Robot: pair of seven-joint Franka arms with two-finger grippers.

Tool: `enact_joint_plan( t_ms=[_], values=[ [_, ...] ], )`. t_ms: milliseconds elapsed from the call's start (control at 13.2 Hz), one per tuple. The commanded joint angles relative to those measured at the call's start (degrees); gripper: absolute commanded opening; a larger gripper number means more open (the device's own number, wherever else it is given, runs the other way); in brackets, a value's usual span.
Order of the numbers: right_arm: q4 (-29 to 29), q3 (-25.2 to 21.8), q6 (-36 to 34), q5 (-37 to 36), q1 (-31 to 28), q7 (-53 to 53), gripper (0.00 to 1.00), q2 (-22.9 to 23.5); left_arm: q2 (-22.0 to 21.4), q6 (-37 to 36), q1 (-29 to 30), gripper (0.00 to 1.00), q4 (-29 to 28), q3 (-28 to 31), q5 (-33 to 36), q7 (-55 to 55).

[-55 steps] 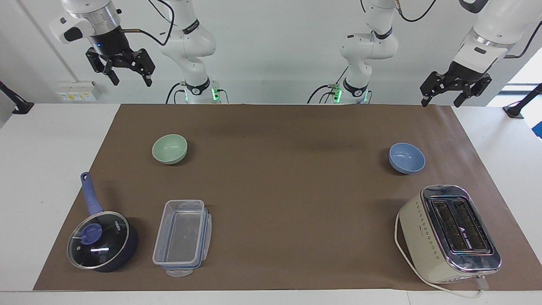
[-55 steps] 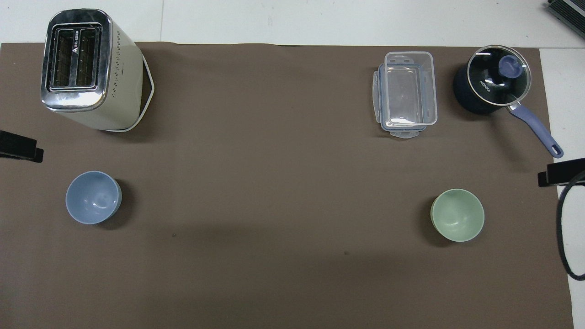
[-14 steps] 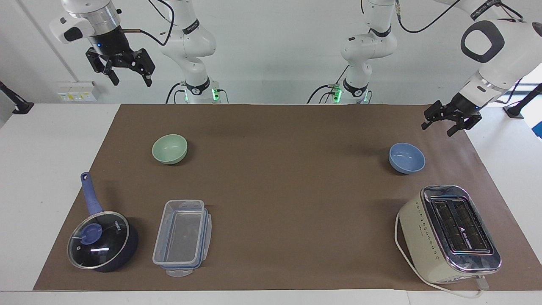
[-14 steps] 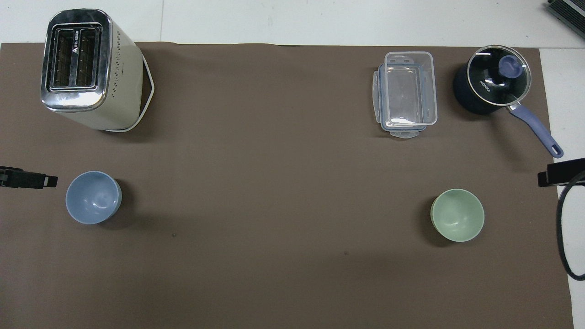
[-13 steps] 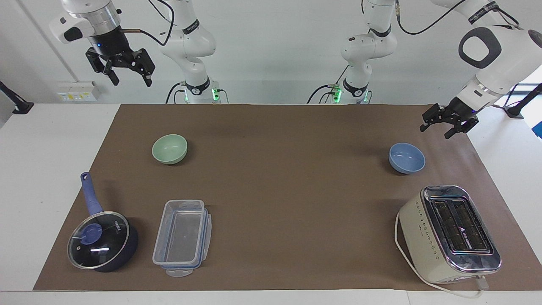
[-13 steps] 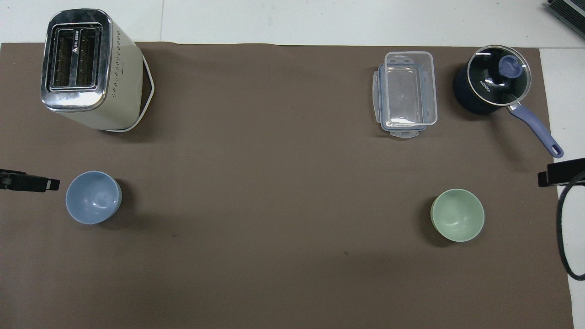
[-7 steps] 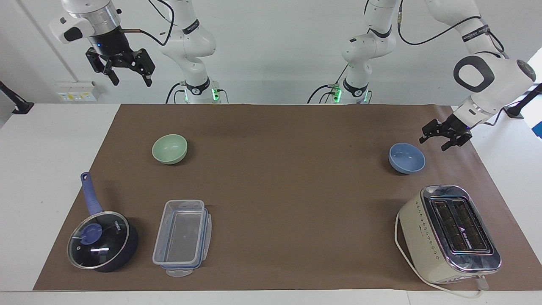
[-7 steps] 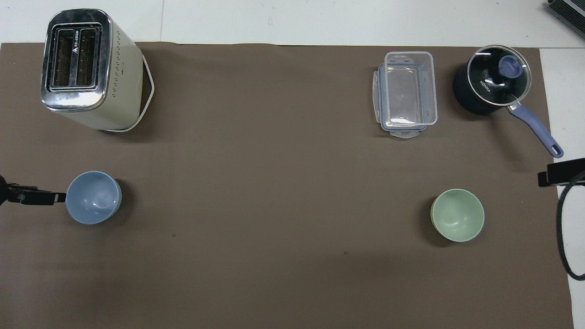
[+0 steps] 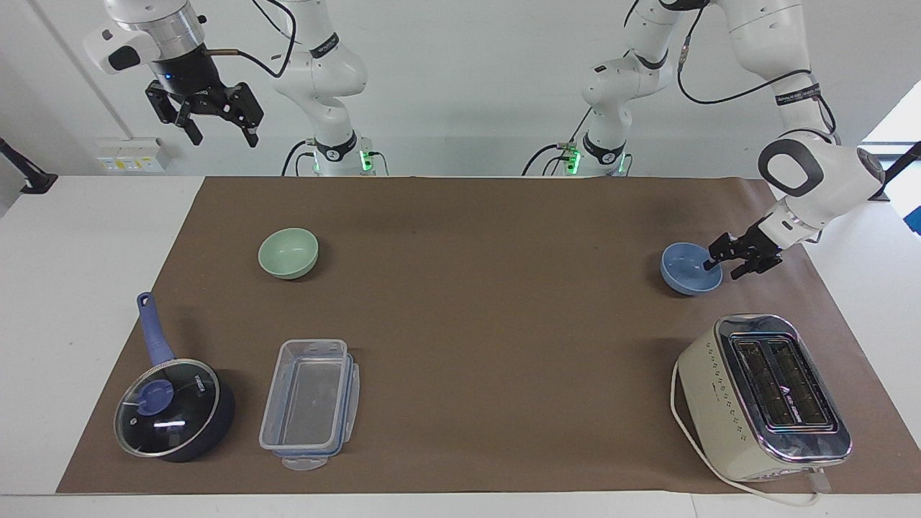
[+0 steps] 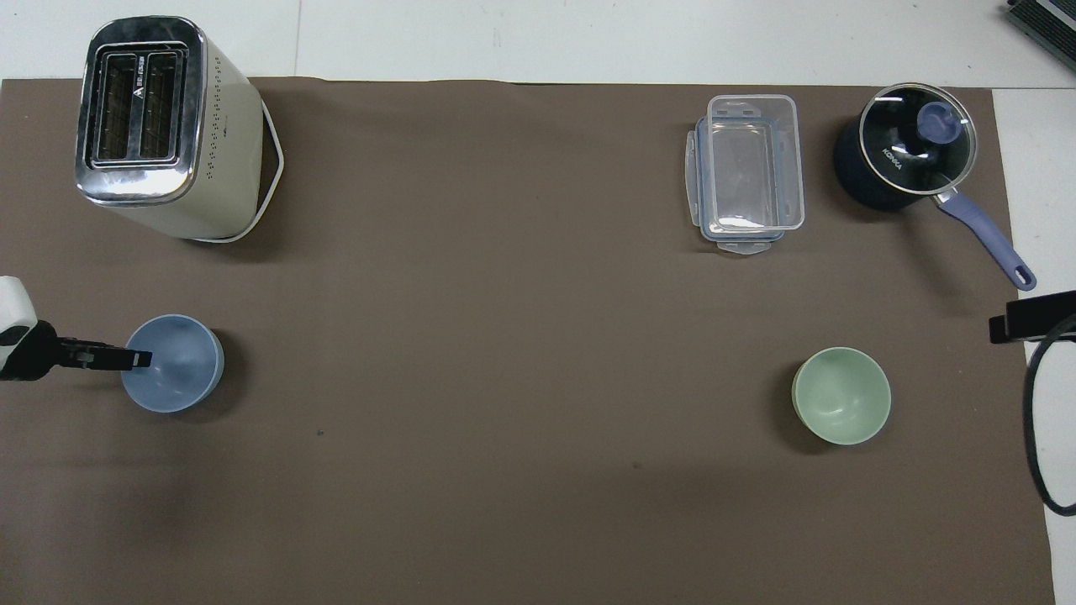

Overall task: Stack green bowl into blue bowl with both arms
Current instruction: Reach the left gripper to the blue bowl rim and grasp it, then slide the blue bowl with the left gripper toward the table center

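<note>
Blue bowl [image 9: 691,268] is seen in the facing view toward the left arm's end of the mat, with the left gripper [image 9: 725,266] spread astride its rim. The right gripper [image 9: 213,124] waits high and is spread, well above the green bowl [image 9: 288,252]. In the overhead view, one finger [image 10: 126,359] is seen over the blue bowl [image 10: 172,363], and the green bowl [image 10: 841,395] lies well apart. The rim should be seated deep between the fingers before they are closed.

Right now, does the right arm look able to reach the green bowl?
Probably yes. The right gripper waits high up, fingers open, and the green bowl sits at its end of the table with bare mat around it; the saucepan and container lie farther away.
</note>
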Motion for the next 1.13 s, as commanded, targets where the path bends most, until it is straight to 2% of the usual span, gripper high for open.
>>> enact_joint_plan(
  t_ms=[0, 76, 151, 453, 680, 1057],
  values=[
    [0.41, 0.18, 0.44, 1.03, -0.62, -1.11, 1.00, 0.19, 0.50, 1.49, 0.23, 0.36, -0.66, -0.32, -1.97, 1.30],
    [0.41, 0.18, 0.44, 1.03, -0.62, -1.11, 1.00, 0.19, 0.42, 0.96, 0.40, 0.12, -0.66, -0.32, -3.37, 1.30],
    [0.41, 0.18, 0.45, 1.03, -0.62, -1.11, 1.00, 0.19, 0.42, 0.70, 0.40, 0.00, -0.66, -0.32, -3.56, 1.39],
    [0.41, 0.18, 0.45, 0.95, -0.62, -1.11, 1.00, 0.19, -0.63, -1.85, 0.40, 0.00, -0.57, -0.32, -3.65, 2.97],
    [0.41, 0.18, 0.45, 0.95, -0.62, -1.11, 1.00, 0.19, -4.67, -5.27, -0.56, 0.00, -0.83, -0.32, -3.73, 1.58],
    [0.50, 0.18, 0.45, 1.03, -0.62, -1.11, 1.00, 0.19, -12.67, -1.78, -11.09, 0.00, -6.62, -0.40, -3.65, -13.17]
  ],
)
